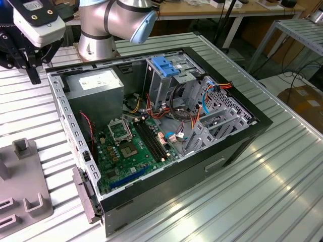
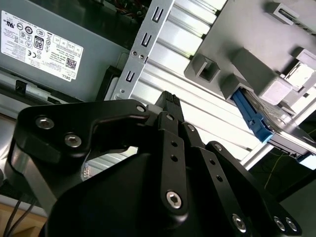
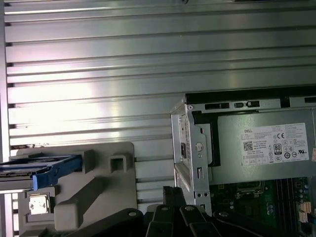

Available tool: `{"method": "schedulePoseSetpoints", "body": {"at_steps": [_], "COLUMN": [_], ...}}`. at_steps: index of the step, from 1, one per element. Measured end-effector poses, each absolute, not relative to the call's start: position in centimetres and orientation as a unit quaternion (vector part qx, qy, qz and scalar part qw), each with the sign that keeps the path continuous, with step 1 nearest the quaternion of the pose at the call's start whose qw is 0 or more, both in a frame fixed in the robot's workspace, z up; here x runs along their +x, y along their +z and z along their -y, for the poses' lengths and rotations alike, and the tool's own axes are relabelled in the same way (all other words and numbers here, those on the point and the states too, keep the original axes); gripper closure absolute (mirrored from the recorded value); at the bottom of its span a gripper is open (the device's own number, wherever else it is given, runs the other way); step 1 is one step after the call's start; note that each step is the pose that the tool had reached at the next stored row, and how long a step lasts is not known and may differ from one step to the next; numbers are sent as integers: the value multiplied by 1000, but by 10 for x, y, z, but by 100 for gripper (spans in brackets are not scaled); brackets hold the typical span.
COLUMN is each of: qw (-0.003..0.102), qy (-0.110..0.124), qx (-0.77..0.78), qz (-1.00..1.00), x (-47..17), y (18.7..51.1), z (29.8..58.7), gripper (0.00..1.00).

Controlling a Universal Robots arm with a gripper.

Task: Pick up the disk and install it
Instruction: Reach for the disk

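Note:
The disk (image 3: 34, 171) rests on its edge in a slot of a grey holder block (image 3: 98, 192), its bright blue rail (image 3: 57, 167) facing the case. In the second wrist view the disk (image 2: 291, 140) shows with its blue rail (image 2: 253, 117) at the block's lower side. My gripper (image 1: 34, 75) hangs over the ribbed table at the exterior view's far left, beside the open computer case (image 1: 166, 126). It is shut, with nothing in it, and stands well apart from the disk. Its tip (image 2: 170, 98) sits between the case wall and the block in both wrist views.
The case lies open with its motherboard (image 1: 131, 146), power supply (image 1: 96, 85) and a tall grey drive cage topped by a blue bracket (image 1: 166, 65). Cables (image 1: 212, 96) crowd the case's right end. The grey holder block (image 1: 22, 191) lies at the exterior view's lower left.

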State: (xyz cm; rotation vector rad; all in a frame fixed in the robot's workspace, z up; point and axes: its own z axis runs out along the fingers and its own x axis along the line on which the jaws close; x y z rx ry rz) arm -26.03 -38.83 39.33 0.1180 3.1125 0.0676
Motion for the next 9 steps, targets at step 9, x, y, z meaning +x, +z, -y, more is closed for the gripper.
{"method": "schedulePoseSetpoints", "body": {"at_steps": [9], "qw": [13], "qy": [22], "qx": [38], "qz": [-999], "x": [-271], "y": [393], "z": [388], "gripper": [90]}}
